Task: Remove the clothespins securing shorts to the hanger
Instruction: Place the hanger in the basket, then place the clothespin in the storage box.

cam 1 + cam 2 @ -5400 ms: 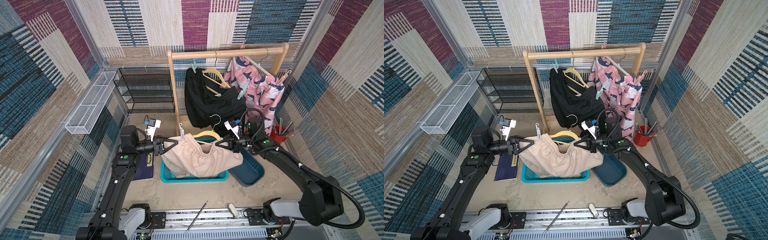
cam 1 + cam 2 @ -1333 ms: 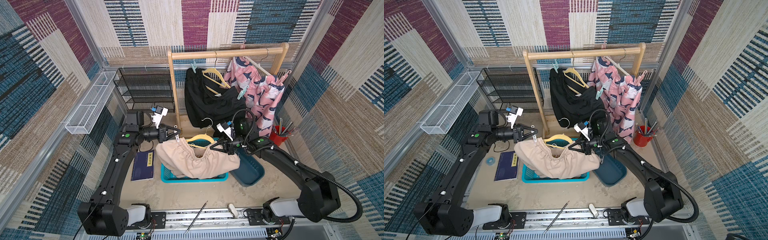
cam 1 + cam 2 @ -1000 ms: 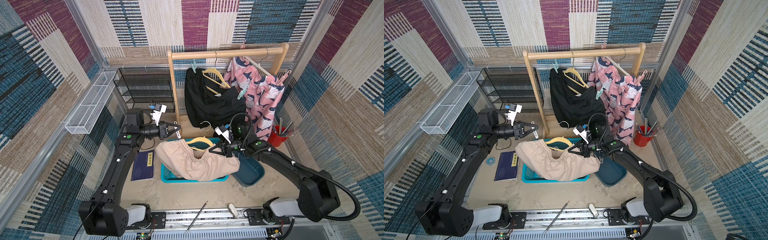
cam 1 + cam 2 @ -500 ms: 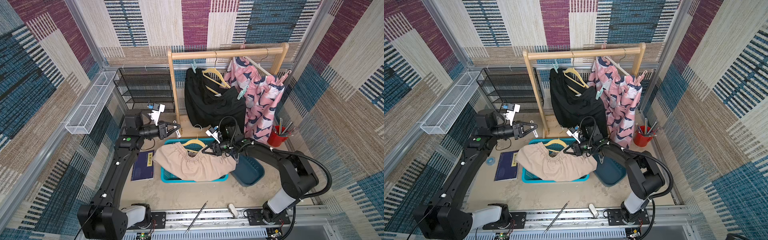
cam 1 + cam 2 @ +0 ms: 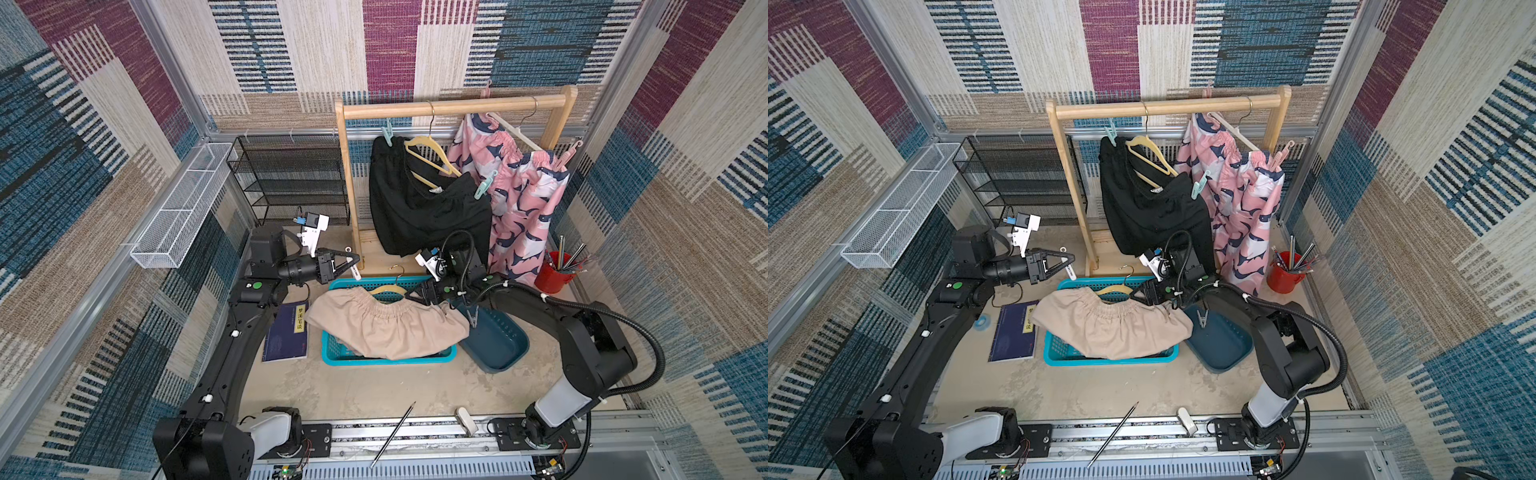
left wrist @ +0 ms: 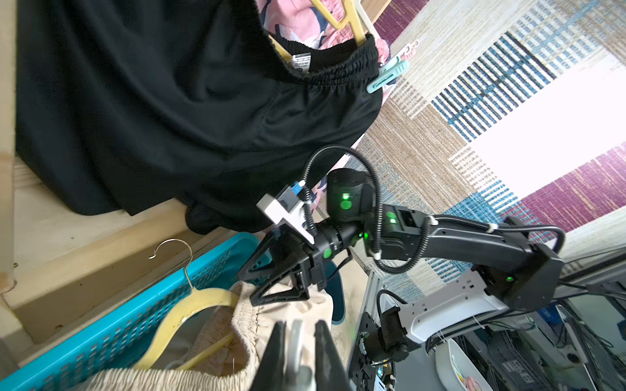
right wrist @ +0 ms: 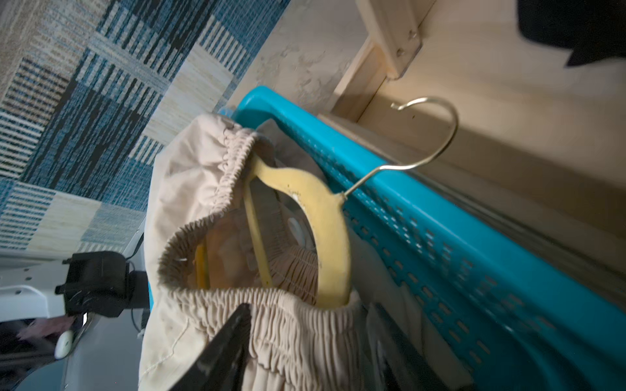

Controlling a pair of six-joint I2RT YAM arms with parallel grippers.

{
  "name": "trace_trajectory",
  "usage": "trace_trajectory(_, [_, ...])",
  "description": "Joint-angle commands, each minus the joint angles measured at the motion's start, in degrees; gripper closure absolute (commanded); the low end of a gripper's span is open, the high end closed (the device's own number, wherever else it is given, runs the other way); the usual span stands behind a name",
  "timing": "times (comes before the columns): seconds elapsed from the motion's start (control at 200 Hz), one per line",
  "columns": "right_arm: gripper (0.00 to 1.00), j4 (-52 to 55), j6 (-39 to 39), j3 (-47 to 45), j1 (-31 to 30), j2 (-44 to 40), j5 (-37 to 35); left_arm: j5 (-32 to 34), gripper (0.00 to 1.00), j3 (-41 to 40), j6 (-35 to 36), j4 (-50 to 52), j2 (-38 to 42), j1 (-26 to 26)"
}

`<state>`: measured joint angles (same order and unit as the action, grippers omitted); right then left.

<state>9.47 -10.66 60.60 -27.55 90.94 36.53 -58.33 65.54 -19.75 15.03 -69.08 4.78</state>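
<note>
The beige shorts [image 5: 386,328] lie slumped over the turquoise basket [image 5: 345,284], with a yellow hanger [image 5: 388,289] inside the waistband. My right gripper [image 5: 409,295] is open at the waistband's right end, and in the right wrist view its jaws [image 7: 308,315] straddle the elastic. A grey-green clothespin [image 5: 471,318] is in the dark blue basin [image 5: 498,345]. My left gripper [image 5: 353,264] hovers left of the rack post, shut on a white clothespin [image 6: 296,338]. Black shorts [image 5: 424,208] hang with mint clothespins [image 5: 484,187]. Pink shorts [image 5: 523,195] hang with a pink clothespin [image 5: 571,151].
A wooden rack [image 5: 453,106] stands at the back, with a black wire shelf [image 5: 291,178] to its left and a white wire tray [image 5: 178,208] on the wall. A blue book [image 5: 289,332], a red pen cup [image 5: 555,276] and a thin rod [image 5: 392,434] are on the floor.
My right gripper has lowered the beige shorts and hanger onto the basket and opened. The left gripper has closed on the white clothespin and taken it off the shorts.
</note>
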Motion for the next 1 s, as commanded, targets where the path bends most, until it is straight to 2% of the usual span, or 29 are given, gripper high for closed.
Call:
trace_trajectory(0.0, [0.4,2.5,-2.1,1.1,-1.3,-3.3,-12.4,6.6,0.99,-0.9,-7.4,-2.5,0.0,0.1])
trace_trajectory(0.125, [0.4,5.1,-1.4,2.0,-4.3,-7.0,-20.9,14.3,1.0,-2.9,-14.9,-2.5,0.4,0.7])
trace_trajectory(0.275, [0.4,7.1,1.2,6.0,-10.0,-9.1,-23.2,21.2,1.0,-6.2,-23.7,-2.6,0.9,2.9])
trace_trajectory(0.436, [0.4,10.5,4.0,12.5,-15.6,-6.5,-23.8,26.9,1.0,-8.9,-28.1,-4.7,0.6,6.4])
trace_trajectory(0.651, [0.41,13.7,6.7,19.1,-19.5,0.0,-24.2,28.4,1.0,-8.5,-28.6,-4.9,-1.3,9.9])
trace_trajectory(0.997, [0.41,14.6,7.2,23.7,-20.3,6.1,-23.2,28.6,1.0,-8.4,-29.5,-6.9,-3.1,12.6])
